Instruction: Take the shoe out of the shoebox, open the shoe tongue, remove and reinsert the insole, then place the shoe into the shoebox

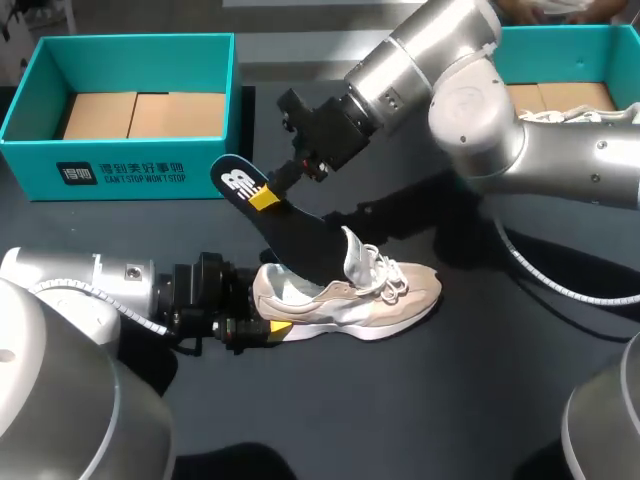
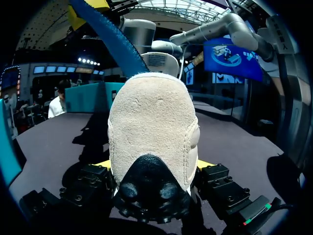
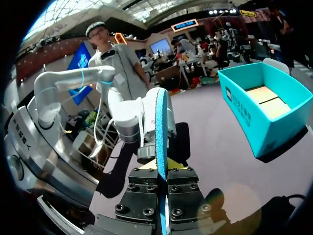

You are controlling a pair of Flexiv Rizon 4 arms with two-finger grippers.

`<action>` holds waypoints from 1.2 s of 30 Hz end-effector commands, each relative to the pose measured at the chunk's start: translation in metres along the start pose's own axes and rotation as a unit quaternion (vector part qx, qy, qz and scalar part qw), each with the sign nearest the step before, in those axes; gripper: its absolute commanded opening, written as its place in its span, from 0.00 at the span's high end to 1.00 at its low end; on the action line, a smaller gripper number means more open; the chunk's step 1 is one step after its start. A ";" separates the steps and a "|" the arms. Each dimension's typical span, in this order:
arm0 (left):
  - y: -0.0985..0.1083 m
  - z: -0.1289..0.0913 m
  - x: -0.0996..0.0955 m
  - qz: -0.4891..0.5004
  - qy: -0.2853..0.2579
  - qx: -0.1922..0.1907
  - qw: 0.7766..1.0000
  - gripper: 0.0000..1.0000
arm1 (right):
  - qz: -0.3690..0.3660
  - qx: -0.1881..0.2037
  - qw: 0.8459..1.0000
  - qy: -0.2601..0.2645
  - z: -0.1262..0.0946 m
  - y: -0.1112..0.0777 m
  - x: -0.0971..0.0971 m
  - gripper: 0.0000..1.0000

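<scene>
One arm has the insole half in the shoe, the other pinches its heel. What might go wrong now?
The right gripper pinches the insole only at its heel end, so it could bend or slip. The left gripper clamps just the heel of the shoe; a sideways pull might twist it loose. The laces could snag the insole's front.

Bare table (image 1: 450, 400) lies on the shoe's (image 1: 350, 295) near side; slanted insole (image 1: 300, 235) bars its opening.
</scene>
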State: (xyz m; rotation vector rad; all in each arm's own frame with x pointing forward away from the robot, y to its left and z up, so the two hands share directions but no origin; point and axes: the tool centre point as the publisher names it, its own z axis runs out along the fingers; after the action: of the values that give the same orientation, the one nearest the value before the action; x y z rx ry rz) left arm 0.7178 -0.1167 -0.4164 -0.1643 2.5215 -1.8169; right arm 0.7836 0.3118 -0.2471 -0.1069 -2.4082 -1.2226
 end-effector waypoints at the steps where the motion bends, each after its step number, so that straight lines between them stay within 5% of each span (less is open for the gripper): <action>1: 0.004 0.003 0.001 -0.001 -0.002 -0.001 1.000 1.00 | 0.000 -0.012 1.000 -0.026 -0.001 -0.007 0.013 1.00; 8: 0.004 0.003 0.001 -0.001 -0.002 -0.001 1.000 1.00 | 0.001 -0.032 0.999 -0.030 -0.002 -0.005 0.012 1.00; 10: 0.004 0.003 0.001 -0.001 -0.002 -0.001 1.000 1.00 | -0.019 -0.077 0.995 -0.054 -0.016 0.011 0.013 1.00; 12: 0.004 0.003 0.001 -0.001 -0.002 -0.001 1.000 1.00 | 0.001 -0.083 0.996 -0.039 -0.027 0.026 0.017 1.00; 19: 0.004 0.003 0.001 -0.001 -0.002 -0.001 1.000 1.00 | 0.012 -0.191 0.982 -0.008 -0.054 0.079 0.038 1.00; 28: 0.004 0.003 0.001 -0.001 -0.002 -0.001 1.000 1.00 | 0.008 -0.192 0.981 0.019 -0.092 0.126 0.069 1.00; 36: 0.004 0.003 0.001 -0.001 -0.002 -0.001 1.000 1.00 | 0.062 -0.219 0.974 0.004 -0.113 0.113 0.123 1.00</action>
State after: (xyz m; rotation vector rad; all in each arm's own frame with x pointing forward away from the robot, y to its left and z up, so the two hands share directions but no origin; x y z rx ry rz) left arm 0.7178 -0.1167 -0.4164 -0.1644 2.5217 -1.8168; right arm 0.7693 0.2964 -0.0574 -0.2955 -2.0438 -1.6216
